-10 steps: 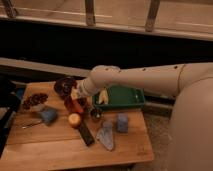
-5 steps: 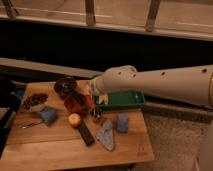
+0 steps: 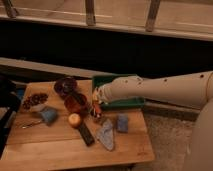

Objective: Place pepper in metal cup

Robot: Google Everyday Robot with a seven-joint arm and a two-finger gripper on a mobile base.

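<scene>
the claw [image 3: 96, 102] hangs directly above the cup [image 3: 95, 115] on the bench [image 3: 60, 150]. it grasps the pepper [image 3: 95, 107], long axis roughly vertical, tip pointing down toward the cup mouth.

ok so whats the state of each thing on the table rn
gripper: above the metal cup, at the pepper
pepper: upright over the cup mouth, at the gripper tip
metal cup: upright on the table
orange bowl: upright
maroon bowl: upright
round fruit: loose on the table
green tray: flat, partly under the arm
</scene>
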